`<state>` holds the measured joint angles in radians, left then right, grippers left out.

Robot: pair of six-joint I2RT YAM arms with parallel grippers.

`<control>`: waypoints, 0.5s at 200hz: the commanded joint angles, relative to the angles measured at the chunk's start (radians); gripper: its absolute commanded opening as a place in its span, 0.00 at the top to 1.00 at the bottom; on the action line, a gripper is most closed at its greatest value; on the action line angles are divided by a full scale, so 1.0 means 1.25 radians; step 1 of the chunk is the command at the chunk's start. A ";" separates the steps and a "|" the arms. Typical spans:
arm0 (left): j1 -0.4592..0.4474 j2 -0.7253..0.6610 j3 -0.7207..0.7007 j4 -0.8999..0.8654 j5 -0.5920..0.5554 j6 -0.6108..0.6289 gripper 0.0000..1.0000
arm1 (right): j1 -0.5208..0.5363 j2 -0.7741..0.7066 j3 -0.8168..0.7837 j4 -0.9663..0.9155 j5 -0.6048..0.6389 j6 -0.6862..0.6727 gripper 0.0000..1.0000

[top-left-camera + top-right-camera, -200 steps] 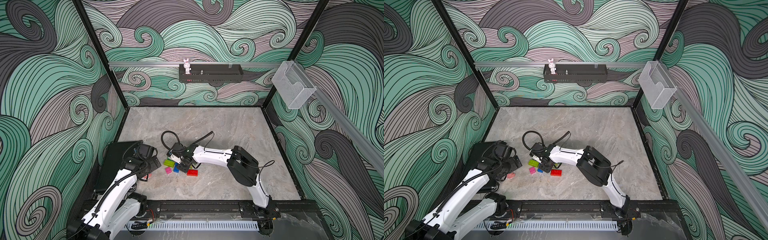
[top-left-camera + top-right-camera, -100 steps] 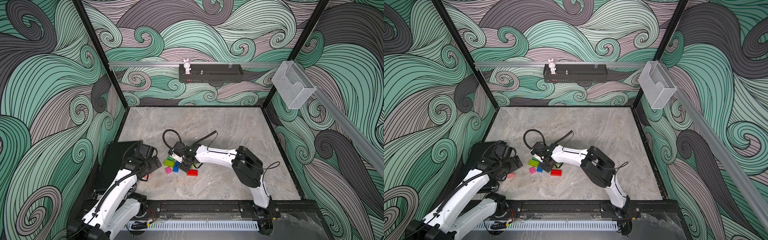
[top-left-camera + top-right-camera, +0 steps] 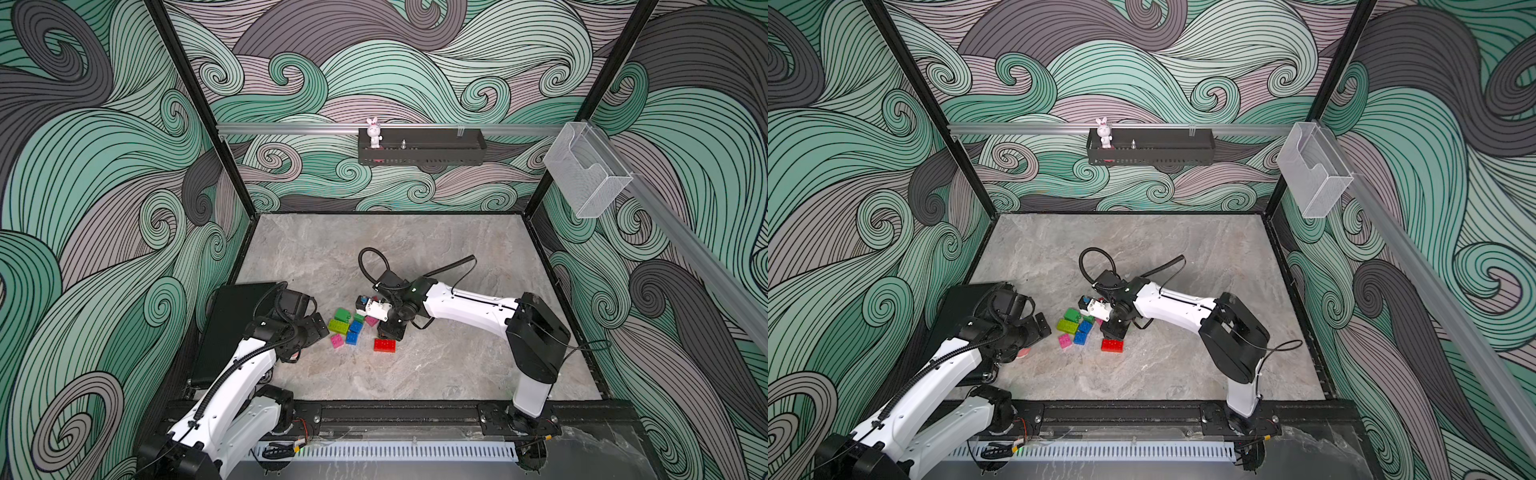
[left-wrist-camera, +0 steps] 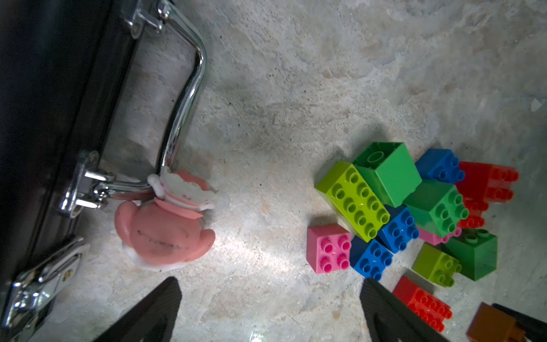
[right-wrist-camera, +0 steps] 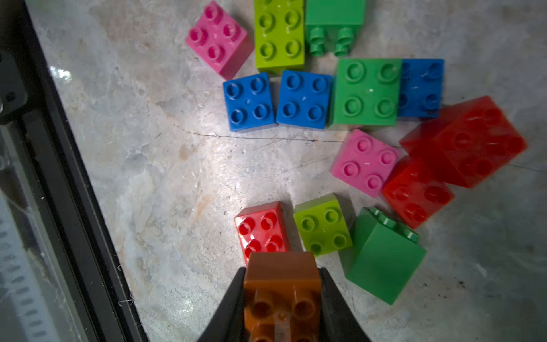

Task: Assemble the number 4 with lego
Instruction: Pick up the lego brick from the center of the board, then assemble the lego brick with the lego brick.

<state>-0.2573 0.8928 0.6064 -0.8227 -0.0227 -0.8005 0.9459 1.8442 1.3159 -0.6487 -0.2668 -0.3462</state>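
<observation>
Down in the lower centre of both top views, loose studded plastic lego bricks (image 3: pixel 351 328) in red, green, lime, blue and pink lie clustered on the grey marbled worktop (image 3: pixel 415 374) between the two arms. The right gripper (image 5: pixel 281 271) has its black fingers (image 5: pixel 229 311) closed on a brown-orange studded brick (image 5: pixel 281 284), just beside a red oblong brick (image 5: pixel 262 229) at the cluster's edge. The left gripper (image 4: pixel 269 281), fingers (image 4: pixel 154 308) spread wide and holding nothing, hangs over the worktop near a pink-and-white toy figurine (image 4: pixel 165 228) lying by the chrome handle (image 4: pixel 186 88) of a black case (image 4: pixel 44 88).
</observation>
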 commanded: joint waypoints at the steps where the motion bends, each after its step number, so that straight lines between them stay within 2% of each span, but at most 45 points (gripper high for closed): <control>1: 0.004 -0.005 0.001 0.000 -0.014 0.006 0.01 | 0.003 0.024 0.020 -0.030 -0.074 -0.117 0.74; 46: 0.004 -0.006 0.001 -0.004 -0.019 0.004 0.01 | -0.007 0.071 0.071 -0.085 -0.043 -0.205 0.73; 100: 0.004 -0.007 0.004 -0.009 -0.028 0.003 0.01 | -0.013 0.098 0.116 -0.096 -0.034 -0.250 0.73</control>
<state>-0.2573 0.8925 0.6056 -0.8219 -0.0319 -0.7982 0.9360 1.9472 1.4235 -0.7380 -0.3073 -0.6083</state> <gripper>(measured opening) 0.986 0.340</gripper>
